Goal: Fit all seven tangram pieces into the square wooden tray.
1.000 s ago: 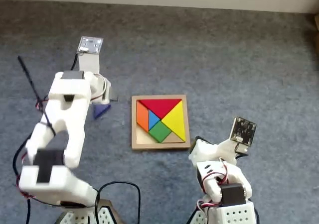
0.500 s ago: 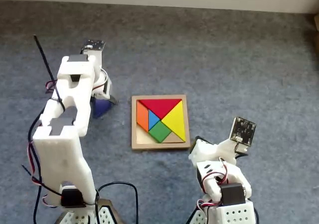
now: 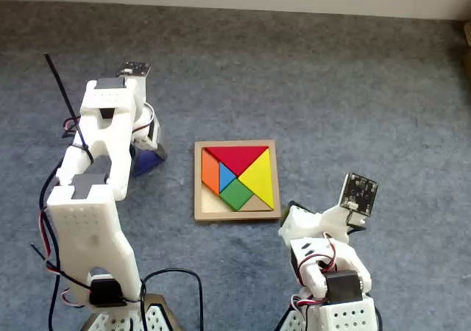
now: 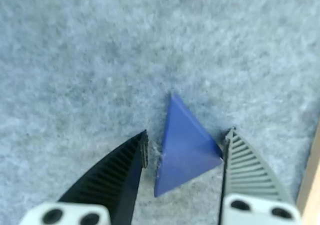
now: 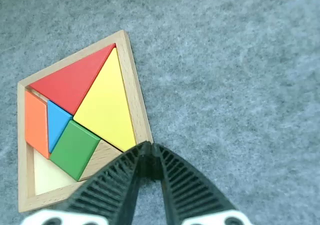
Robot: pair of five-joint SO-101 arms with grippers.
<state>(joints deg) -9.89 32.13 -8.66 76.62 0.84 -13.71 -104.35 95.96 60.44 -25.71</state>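
The square wooden tray [image 3: 235, 144] lies mid-table and holds a red triangle [image 3: 237, 158], a yellow triangle [image 3: 260, 178], an orange piece [image 3: 210, 175], a light blue triangle [image 3: 226, 176] and a green square [image 3: 235, 193]. Bare wood shows along the tray's near edge. A dark blue triangle [image 4: 186, 147] lies flat on the carpet to the left of the tray. My left gripper [image 4: 186, 143] is open, with one finger on each side of this triangle [image 3: 148, 162]. My right gripper [image 5: 150, 151] is shut on nothing, just off the tray's [image 5: 135, 92] near right corner.
Grey carpet covers the table on every side. The left arm [image 3: 99, 169] stretches along the left side of the table. The right arm [image 3: 324, 254] is folded at the near right. A pale wall strip runs along the far edge.
The left arm has stretched out away from its base and settled its gripper over the dark blue triangle. The right arm and the tray pieces have not moved.
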